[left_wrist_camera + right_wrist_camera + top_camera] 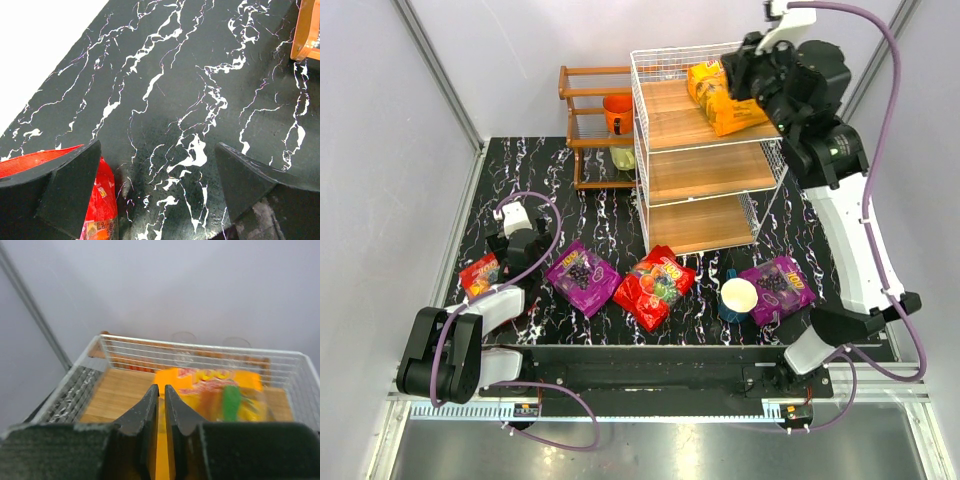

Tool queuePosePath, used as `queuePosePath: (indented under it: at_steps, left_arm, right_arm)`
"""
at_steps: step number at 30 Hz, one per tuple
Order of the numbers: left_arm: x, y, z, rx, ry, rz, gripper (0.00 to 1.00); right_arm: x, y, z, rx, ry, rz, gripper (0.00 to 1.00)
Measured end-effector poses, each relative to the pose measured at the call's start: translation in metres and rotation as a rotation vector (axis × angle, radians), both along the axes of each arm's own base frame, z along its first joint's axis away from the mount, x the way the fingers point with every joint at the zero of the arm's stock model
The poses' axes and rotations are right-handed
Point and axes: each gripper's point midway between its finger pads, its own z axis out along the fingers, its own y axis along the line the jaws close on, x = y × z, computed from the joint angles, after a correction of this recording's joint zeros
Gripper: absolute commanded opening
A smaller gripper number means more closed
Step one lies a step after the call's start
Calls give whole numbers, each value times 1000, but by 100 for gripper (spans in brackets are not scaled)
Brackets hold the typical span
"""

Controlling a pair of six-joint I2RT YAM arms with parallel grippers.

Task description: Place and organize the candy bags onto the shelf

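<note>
Orange-yellow glossy candy pouch (pixel 720 98) on the top board of the white wire shelf (pixel 705 172), right pincer (pixel 161 390) at its edge.
Jaws a slit apart, yellow between; gripping or not, I cannot tell. Best to release fully, then lift clear of the wire rim. Left pincer (pixel 157 170) gapes wide. Five pouches: one shelved, two red pouches (pixel 655 285) and two purple pouches (pixel 582 275) on the black marbled worktop (pixel 620 215).

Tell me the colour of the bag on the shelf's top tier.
The bag is orange-yellow; top external view shows it best.
</note>
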Motion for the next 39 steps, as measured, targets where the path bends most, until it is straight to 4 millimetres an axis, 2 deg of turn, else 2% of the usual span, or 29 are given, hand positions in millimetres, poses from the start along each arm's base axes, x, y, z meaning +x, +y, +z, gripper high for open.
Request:
queuePosePath:
  at_steps: [3,6,11,15,18,23,30,39]
  left_arm:
    - [0,0,0,0,0,0,99]
    - [0,0,0,0,0,0,99]
    - [0,0,0,0,0,0,99]
    - [0,0,0,0,1,0,99]
    - [0,0,0,0,1,0,99]
    - [0,0,-1,0,3,0,99]
    - [-1,0,-2,1,9,0,99]
    - [0,0,-2,2,12,-1,99]
  right_arm:
    - [-13,35,13,-7,-19,41,17]
    - [-17,66,6,-16,2,76,18]
    - [-1,89,-37,-69,96,29,17]
    - [10,98,-68,-107,156,-8,17]
    - [16,99,-85,-126,187,-44,17]
    - [27,89,-97,-135,198,-139,16]
    - [42,73,-102,-133,163,-277,17]
    - [55,58,-98,-115,93,-405,18]
